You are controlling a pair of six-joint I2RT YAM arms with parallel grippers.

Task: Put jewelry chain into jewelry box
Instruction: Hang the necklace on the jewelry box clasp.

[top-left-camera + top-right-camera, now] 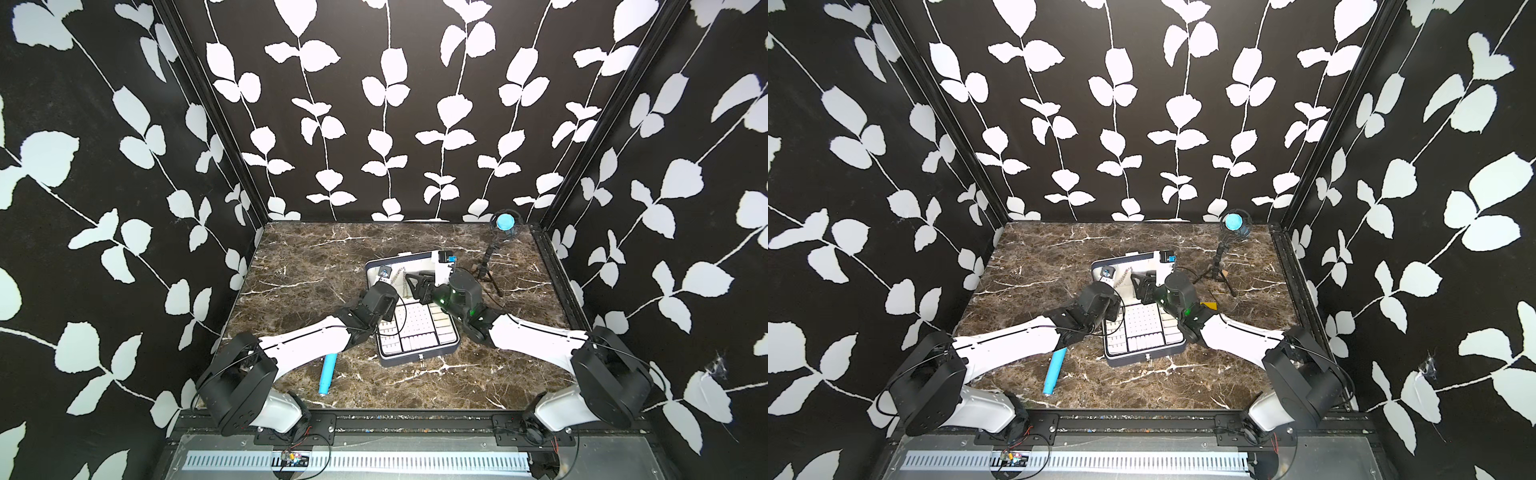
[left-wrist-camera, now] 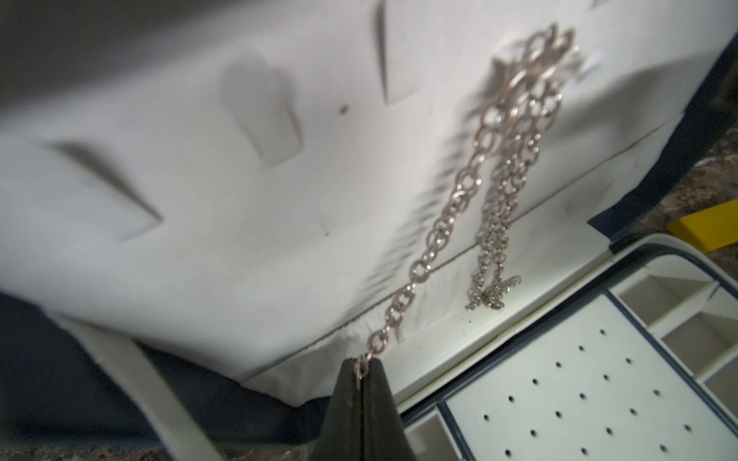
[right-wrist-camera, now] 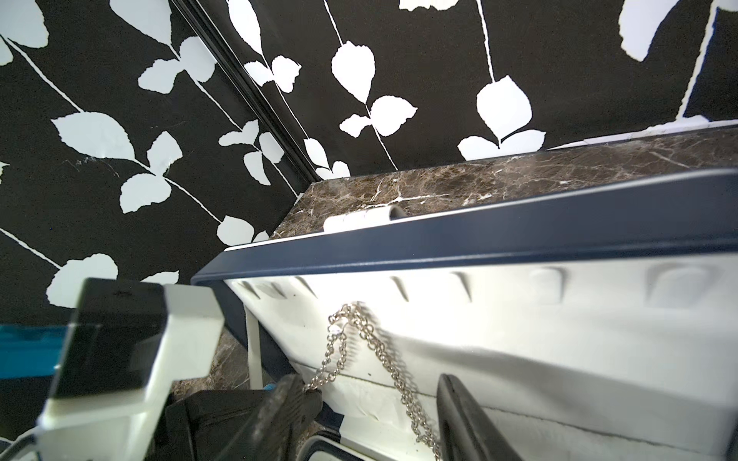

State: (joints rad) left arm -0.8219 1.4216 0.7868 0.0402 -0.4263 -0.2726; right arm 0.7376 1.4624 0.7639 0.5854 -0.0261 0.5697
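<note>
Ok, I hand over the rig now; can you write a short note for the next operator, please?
Left gripper: shut on one end of the jewelry chain.
Right gripper: open, jaws either side of the chain, not gripping.
Jewelry box: open; chain hangs against the lid and its white lining.
Done: chain hung inside lid.
To do: probably release the end, withdraw both arms.

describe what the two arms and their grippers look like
Both arms pair smooth white shells with chunky black joint housings: left arm, right arm. Thin black cables loop along them. Green lights glow on the right arm's wrist. The left gripper has dark, wedge-shaped fingers; the right gripper has dark, narrow ones.
</note>
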